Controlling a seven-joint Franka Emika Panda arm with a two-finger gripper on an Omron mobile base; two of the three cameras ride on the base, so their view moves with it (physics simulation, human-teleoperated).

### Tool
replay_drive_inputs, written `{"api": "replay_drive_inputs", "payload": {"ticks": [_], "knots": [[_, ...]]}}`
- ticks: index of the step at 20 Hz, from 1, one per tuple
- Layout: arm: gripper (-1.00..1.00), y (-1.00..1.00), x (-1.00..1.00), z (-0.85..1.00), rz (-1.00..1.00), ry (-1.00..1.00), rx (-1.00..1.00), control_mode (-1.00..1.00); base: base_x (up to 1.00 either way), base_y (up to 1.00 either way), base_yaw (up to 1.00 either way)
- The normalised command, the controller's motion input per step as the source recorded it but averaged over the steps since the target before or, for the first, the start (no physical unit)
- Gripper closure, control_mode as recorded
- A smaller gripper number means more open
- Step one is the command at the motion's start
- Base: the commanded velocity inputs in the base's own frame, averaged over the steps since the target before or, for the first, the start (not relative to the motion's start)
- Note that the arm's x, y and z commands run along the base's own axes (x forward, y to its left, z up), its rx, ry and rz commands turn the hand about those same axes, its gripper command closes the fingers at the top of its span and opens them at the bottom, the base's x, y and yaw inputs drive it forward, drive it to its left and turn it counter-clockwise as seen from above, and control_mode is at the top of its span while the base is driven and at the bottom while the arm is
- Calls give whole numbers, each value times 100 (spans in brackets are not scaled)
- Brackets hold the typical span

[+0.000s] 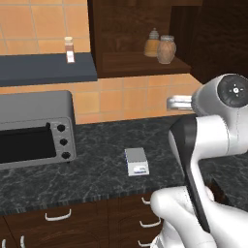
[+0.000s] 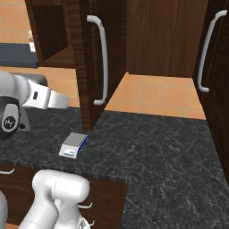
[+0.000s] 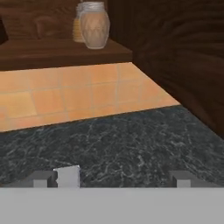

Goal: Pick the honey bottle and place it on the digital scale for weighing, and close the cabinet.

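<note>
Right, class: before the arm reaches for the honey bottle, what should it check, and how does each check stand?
1. Jaws apart and empty, in the hand view: ok.
2. Honey bottle upright at the shelf's front: ok.
3. Cabinet door open: ok.
4. Gap between it and the amber bottle behind: cannot tell.
5. Digital scale platform bare: ok.

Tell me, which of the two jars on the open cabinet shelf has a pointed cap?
The amber bell-shaped bottle, standing at the back left. The honey bottle in front of it is squat and round, with a flat pale rim instead.
</note>
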Motion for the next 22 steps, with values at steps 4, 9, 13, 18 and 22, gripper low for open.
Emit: {"api": "replay_drive_inputs", "payload": {"ticks": [4,9,13,18,22], "knots": [[-100,0,0,53,-13,-11,0,-100,0,0,0],[-100,0,0,67,-10,-5,0,-100,0,0,0],[-100,0,3,55,-5,-2,0,-100,0,0,0],[-100,0,25,36,-1,-11,0,-100,0,0,0],[-100,0,51,21,0,-15,0,-100,0,0,0]]}}
